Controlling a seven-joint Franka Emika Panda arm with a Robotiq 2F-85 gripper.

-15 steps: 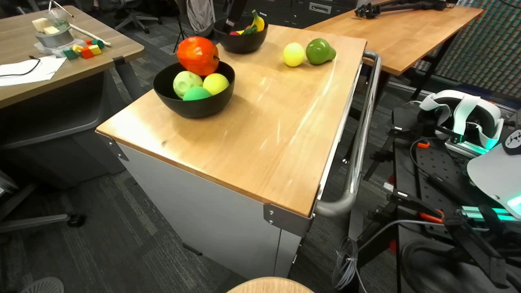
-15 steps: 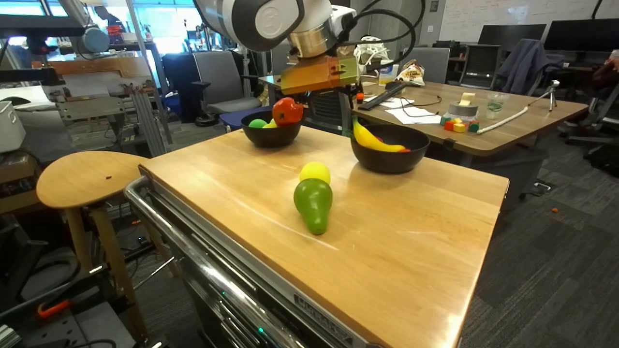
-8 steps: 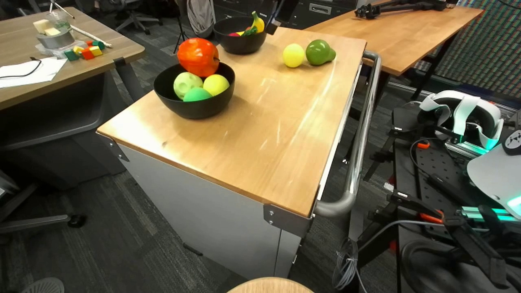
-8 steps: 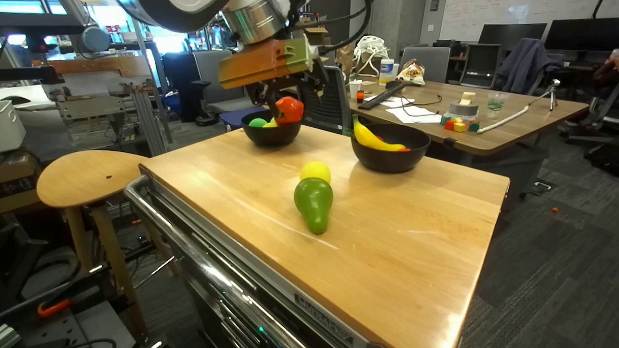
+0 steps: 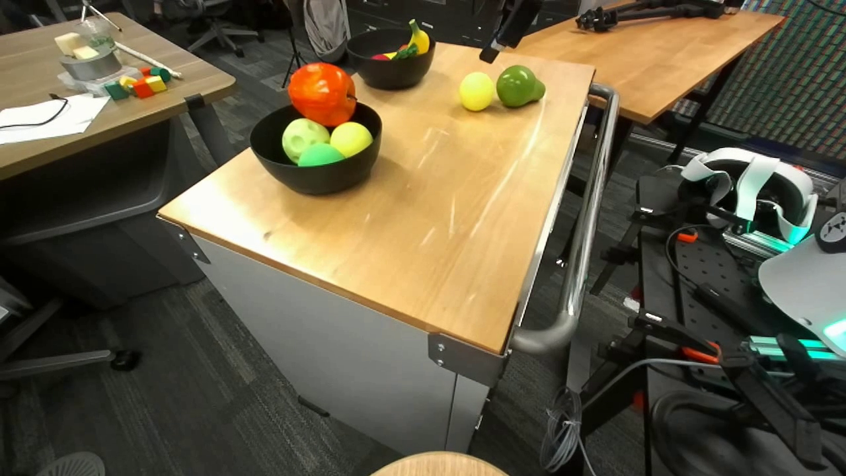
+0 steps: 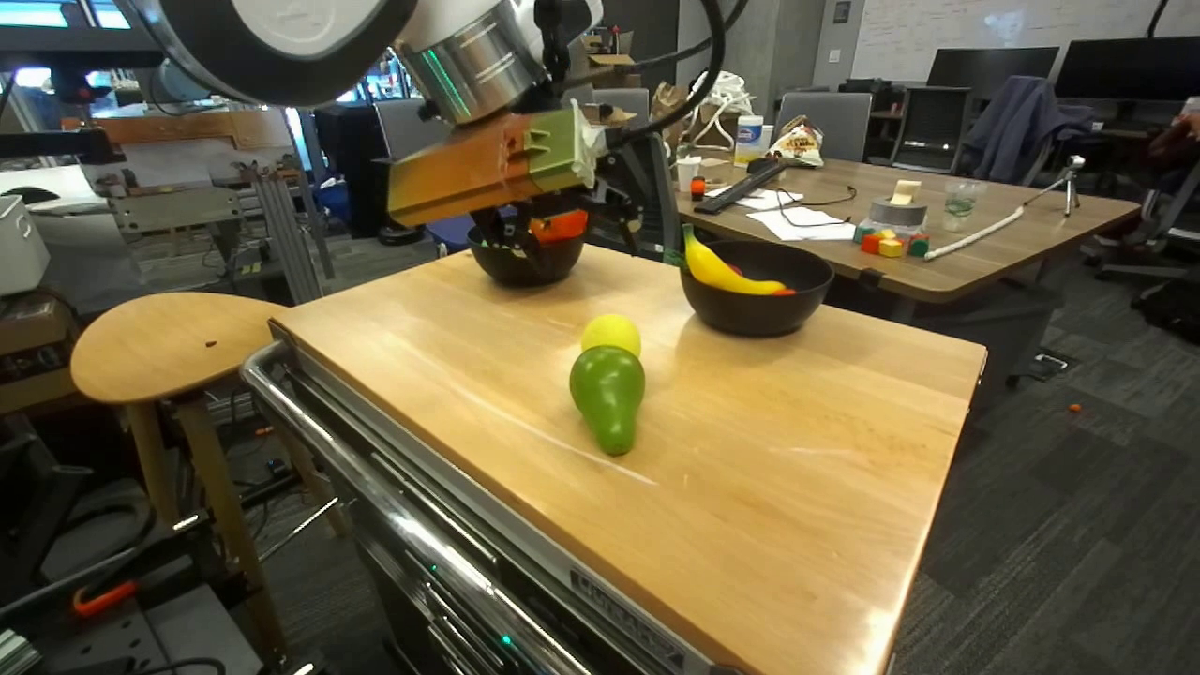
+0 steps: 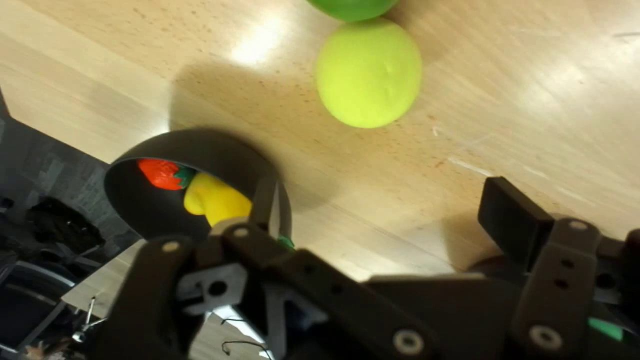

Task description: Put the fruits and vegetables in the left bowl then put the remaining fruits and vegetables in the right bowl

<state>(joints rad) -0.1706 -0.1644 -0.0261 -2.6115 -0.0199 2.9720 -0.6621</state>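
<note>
A round yellow fruit point(image 5: 477, 91) and a green pear-shaped avocado point(image 5: 519, 86) sit side by side on the wooden cart top. In the wrist view the yellow fruit point(image 7: 369, 75) is ahead of the fingers, and the avocado point(image 7: 352, 6) is cut by the top edge. A black bowl point(image 5: 316, 177) holds a red-orange fruit point(image 5: 322, 92) and several green and yellow ones. Another black bowl point(image 6: 757, 311) holds a banana point(image 6: 720, 267) and a red strawberry point(image 7: 162, 174). My gripper point(image 7: 390, 212) is open and empty above the table, partly in front of one bowl in an exterior view point(image 6: 583, 242).
A metal rail point(image 6: 412, 506) runs along one cart edge, near a round wooden stool point(image 6: 178, 347). A desk point(image 6: 994, 220) with coloured blocks, tape and papers stands behind the bowls. Another wooden table point(image 5: 661, 59) stands near the cart.
My gripper has moved away from above the banana bowl, toward the side of the yellow fruit and avocado over the last half second. The fruits and bowls stay in place.
</note>
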